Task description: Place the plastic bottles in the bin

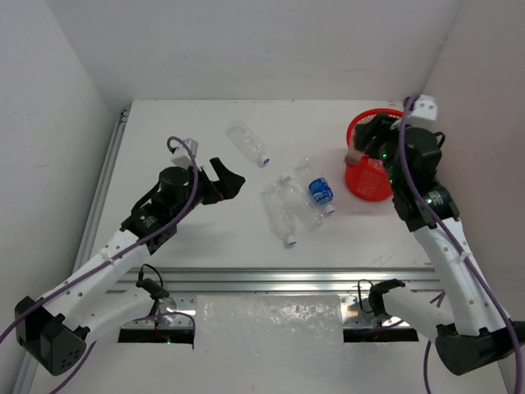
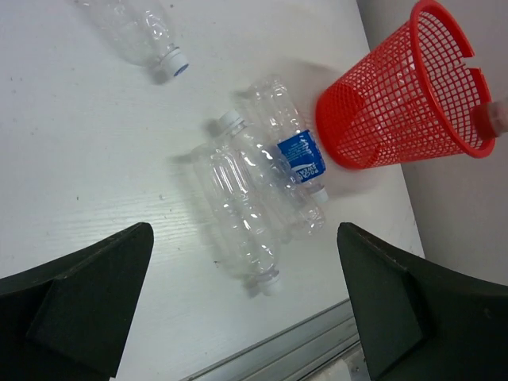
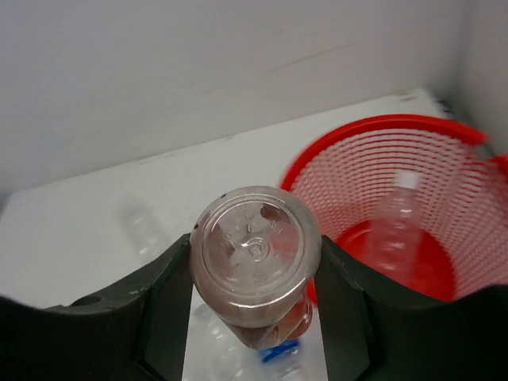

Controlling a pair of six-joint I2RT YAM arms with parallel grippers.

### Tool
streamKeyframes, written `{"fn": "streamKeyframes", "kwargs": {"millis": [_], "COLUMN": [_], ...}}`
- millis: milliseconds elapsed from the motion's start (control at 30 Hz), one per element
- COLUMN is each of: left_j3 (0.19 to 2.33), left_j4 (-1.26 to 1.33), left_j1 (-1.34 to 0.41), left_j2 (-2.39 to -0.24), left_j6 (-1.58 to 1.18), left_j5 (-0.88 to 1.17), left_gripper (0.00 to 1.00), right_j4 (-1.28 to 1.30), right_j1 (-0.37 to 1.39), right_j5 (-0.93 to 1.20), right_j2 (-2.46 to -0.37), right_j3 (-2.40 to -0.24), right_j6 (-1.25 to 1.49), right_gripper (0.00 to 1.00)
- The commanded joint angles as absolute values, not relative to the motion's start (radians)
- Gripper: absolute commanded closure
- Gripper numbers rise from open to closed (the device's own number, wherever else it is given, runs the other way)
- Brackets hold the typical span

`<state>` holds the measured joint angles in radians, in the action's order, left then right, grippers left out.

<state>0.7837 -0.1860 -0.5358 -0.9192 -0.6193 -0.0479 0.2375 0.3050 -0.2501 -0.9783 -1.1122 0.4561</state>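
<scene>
The white table (image 1: 189, 123) has a metal rail (image 1: 279, 277) along its near edge. Take the overhead view as a dial, with twelve at the far wall. A lone bottle (image 1: 248, 141) lies on its side at eleven o'clock, cap pointing to five. Just off centre, toward four o'clock, three more lie side by side and touching. These are a blue-labelled bottle (image 1: 318, 190) on the outside with its cap toward five, a middle bottle (image 1: 297, 203), and a third bottle (image 1: 277, 215) with its cap toward six. A red mesh basket (image 1: 365, 185) stands at three o'clock by the right edge, near the blue-labelled bottle.
</scene>
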Motion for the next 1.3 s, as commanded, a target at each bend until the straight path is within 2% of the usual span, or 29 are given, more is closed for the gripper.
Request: {"fn": "streamKeyframes", "kwargs": {"millis": [0, 200, 233, 267, 300, 333, 433, 633, 800, 933, 1200, 1267], "left_j3": [0.778, 0.765, 0.765, 0.764, 0.762, 0.768, 0.811, 0.91, 0.997, 1.072, 1.163, 1.167], "left_j4": [-0.219, -0.227, -0.227, -0.212, -0.2, -0.192, -0.19, -0.206, -0.189, -0.18, -0.254, -0.285], "left_j1": [-0.54, -0.551, -0.557, -0.564, -0.593, -0.612, -0.704, -0.848, -0.871, -0.873, -0.873, -0.873], "left_j2": [-0.932, -1.038, -1.054, -1.078, -1.089, -1.1, -1.161, -1.351, -1.55, -1.67, -1.859, -1.874], "left_j6": [-0.638, -0.664, -0.681, -0.692, -0.699, -0.722, -0.759, -0.88, -0.859, -0.833, -0.862, -0.87], "left_j5": [-0.088, -0.063, -0.063, -0.064, -0.069, -0.083, -0.165, -0.317, -0.341, -0.319, -0.377, -0.42], "left_gripper": [0.0, 0.0, 0.0, 0.0, 0.0, 0.0, 0.0, 0.0, 0.04, 0.08, 0.23, 0.4], "right_j4": [0.264, 0.268, 0.27, 0.268, 0.271, 0.29, 0.36, 0.471, 0.563, 0.552, 0.542, 0.535], "right_j1": [0.148, 0.005, -0.017, -0.029, -0.037, -0.037, -0.038, -0.029, 0.038, 0.104, 0.143, 0.156], "right_j5": [-0.474, -0.44, -0.434, -0.43, -0.42, -0.429, -0.401, -0.302, -0.117, -0.092, -0.005, 0.057], "right_j2": [-1.041, -1.193, -1.213, -1.232, -1.247, -1.281, -1.295, -1.194, -1.12, -1.026, -0.971, -0.976], "right_j3": [-1.17, -1.285, -1.316, -1.322, -1.328, -1.353, -1.37, -1.342, -1.289, -1.214, -1.128, -1.102], "right_j6": [0.383, 0.403, 0.4, 0.396, 0.39, 0.396, 0.429, 0.494, 0.485, 0.479, 0.479, 0.474], "right_gripper": [1.0, 1.0, 0.96, 0.88, 0.66, 0.02, 0.01, 0.01, 0.01, 0.01, 0.01, 0.01]}}
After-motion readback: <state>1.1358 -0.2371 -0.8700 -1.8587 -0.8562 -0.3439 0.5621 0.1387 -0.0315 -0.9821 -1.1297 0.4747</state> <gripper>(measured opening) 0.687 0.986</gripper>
